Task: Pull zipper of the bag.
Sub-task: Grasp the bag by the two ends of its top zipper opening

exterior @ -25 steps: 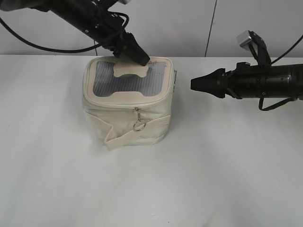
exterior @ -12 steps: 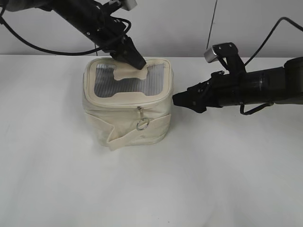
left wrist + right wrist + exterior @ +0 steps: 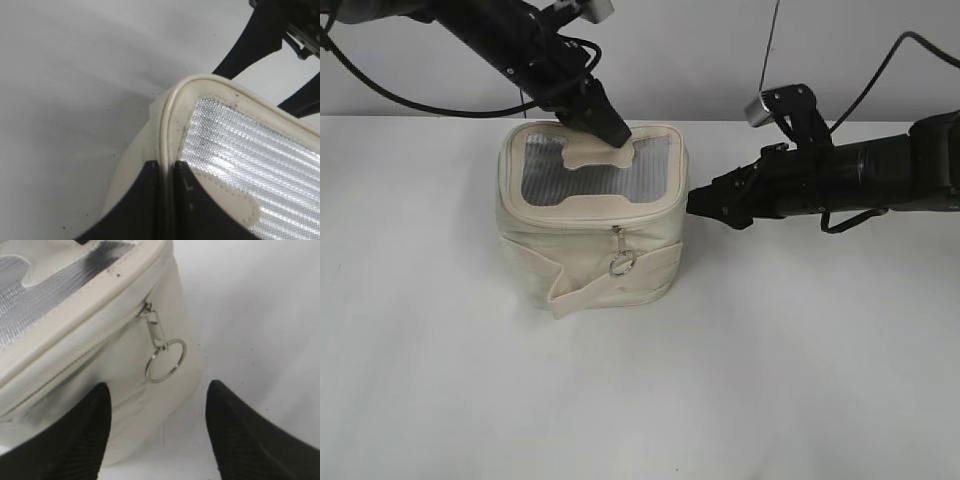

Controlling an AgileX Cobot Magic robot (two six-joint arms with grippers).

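The cream-white bag [image 3: 585, 245] stands mid-table, with a grey shiny window top [image 3: 590, 178] and a cream patch [image 3: 592, 153]. My left gripper [image 3: 616, 132] is shut on the raised rim at the bag's back edge; in the left wrist view the gripper [image 3: 166, 166] pinches the rim piping [image 3: 172, 110]. The zipper track [image 3: 75, 357] runs under the rim. One silver slider with a ring pull [image 3: 620, 263] hangs on the front. A second ring pull [image 3: 165, 360] hangs on the right side. My right gripper [image 3: 693, 205] is open just short of it, with the ring ahead of the gripper [image 3: 159, 386] and between the jaws.
The bag sits on a white table [image 3: 770, 380] with a pale wall behind. Black cables hang behind both arms. The bag's wide cream strap [image 3: 605, 285] wraps its lower front.
My right arm has moved left, bringing its gripper from well clear of the bag to just beside its right side. The left gripper has stayed on the back rim.
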